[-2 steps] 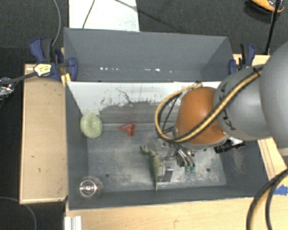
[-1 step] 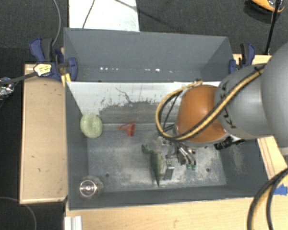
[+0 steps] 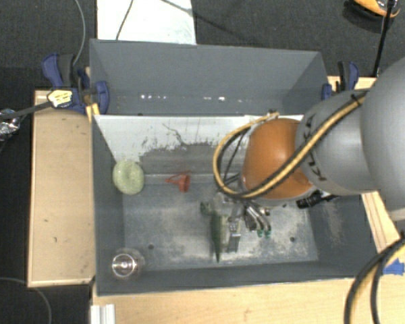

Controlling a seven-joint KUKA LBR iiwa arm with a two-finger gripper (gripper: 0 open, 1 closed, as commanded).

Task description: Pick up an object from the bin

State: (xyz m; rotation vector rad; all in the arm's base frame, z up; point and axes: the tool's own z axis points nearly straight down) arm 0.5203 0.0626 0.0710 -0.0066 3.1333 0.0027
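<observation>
My gripper [image 3: 233,236] is low over the bin floor, right of the middle, under the arm's orange wrist cover. Right beside it, on its left, lies a dark green long thin thing [image 3: 217,238] that runs from a wider end near the gripper body down toward the bin's front wall. I cannot tell whether the gripper touches it. A small red thing [image 3: 179,179] lies on the floor further back and to the left.
A pale green ball [image 3: 128,177] rests against the bin's left wall. A clear round cup [image 3: 125,263] sits in the front left corner. The arm and its cables cover the right part of the bin.
</observation>
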